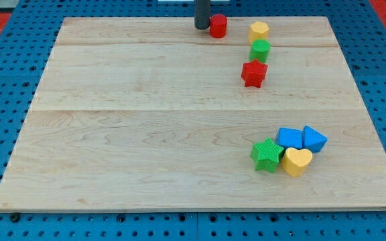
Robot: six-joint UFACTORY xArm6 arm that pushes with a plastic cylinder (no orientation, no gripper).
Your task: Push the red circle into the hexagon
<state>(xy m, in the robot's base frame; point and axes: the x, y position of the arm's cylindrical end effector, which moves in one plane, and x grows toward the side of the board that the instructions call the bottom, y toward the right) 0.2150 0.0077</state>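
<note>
The red circle [218,26] is a short red cylinder near the view's top edge of the wooden board [146,134]. My tip [202,27] rests just to its left, close to or touching it. The yellow hexagon [259,31] sits to the right of the red circle, with a gap between them. A green block [260,50], round-looking, lies right below the hexagon. A red star [254,73] lies below that.
At the lower right a cluster sits together: a green star [267,154], a yellow heart [297,161], a blue block [289,138] and a blue triangle-like block [313,139]. Blue pegboard [5,120] surrounds the board.
</note>
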